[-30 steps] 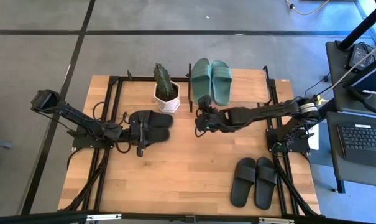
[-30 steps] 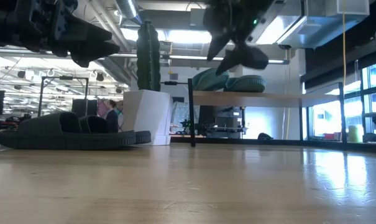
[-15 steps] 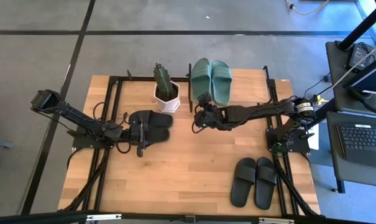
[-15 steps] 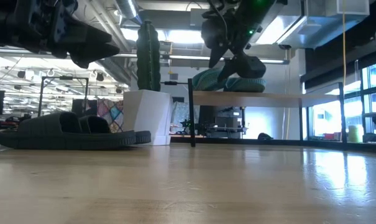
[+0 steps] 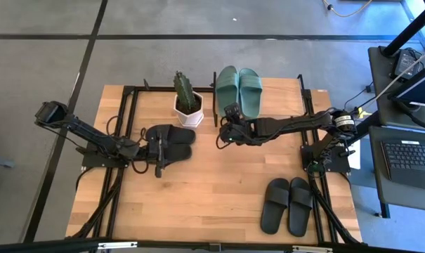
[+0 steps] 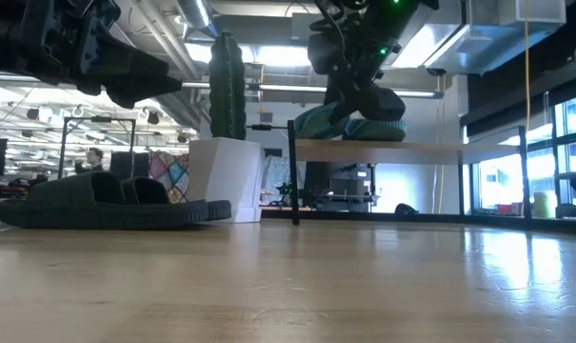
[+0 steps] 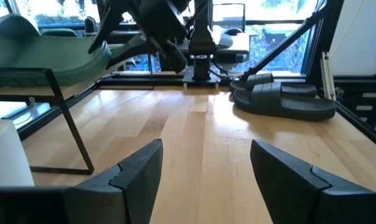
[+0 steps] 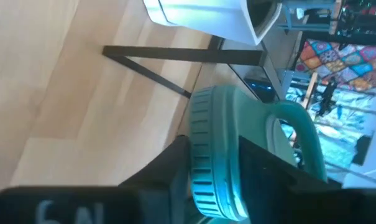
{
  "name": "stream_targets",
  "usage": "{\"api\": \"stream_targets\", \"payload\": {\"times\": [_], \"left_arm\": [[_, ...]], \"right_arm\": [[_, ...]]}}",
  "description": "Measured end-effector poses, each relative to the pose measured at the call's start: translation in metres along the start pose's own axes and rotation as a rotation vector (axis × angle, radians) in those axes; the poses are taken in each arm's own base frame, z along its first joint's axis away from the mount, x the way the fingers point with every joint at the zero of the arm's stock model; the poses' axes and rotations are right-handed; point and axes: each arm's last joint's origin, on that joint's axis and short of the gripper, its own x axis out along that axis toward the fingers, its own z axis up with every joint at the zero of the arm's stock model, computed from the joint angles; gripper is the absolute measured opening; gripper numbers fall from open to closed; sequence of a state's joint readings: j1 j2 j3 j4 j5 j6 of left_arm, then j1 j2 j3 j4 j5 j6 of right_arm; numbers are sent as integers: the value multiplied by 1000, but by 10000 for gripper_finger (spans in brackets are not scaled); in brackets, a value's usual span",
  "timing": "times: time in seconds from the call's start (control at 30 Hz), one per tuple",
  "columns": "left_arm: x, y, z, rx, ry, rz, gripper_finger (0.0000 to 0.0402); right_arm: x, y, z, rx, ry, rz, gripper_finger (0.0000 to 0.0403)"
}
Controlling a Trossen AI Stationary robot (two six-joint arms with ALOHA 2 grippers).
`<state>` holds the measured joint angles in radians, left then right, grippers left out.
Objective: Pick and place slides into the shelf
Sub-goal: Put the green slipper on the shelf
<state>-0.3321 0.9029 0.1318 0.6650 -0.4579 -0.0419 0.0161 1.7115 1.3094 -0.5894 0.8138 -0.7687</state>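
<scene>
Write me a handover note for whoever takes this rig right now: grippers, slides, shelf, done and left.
Right gripper: at the shelf's front edge, fingers astride the heel of a green slide; grip state unclear.
Left gripper: open, empty, above the black pair near the cactus pot.
Done: green pair lies on the shelf top.
Left: that black pair, plus the second black pair at the table's front right; both are on the tabletop.

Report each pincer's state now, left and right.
Left pincer: open, empty, above the black slides.
Right pincer: by the heel of a green slide on the shelf; open or closed cannot be told.
</scene>
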Motion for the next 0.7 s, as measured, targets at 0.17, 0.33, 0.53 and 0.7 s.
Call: {"api": "stream_targets", "payload": {"times": [0.17,0.33,0.53,0.7], "left_arm": [[0,0,0,2,3,0,235],[0,0,0,2,3,1,235],[0,0,0,2,3,1,235],[0,0,-1,6,12,1,235]], "right_arm": [[0,0,0,83,-3,6,72],[0,0,0,142,-6,4,63],[0,-1,2,249,-18,-6,61],[0,0,4,322,-70,59,60]]}}
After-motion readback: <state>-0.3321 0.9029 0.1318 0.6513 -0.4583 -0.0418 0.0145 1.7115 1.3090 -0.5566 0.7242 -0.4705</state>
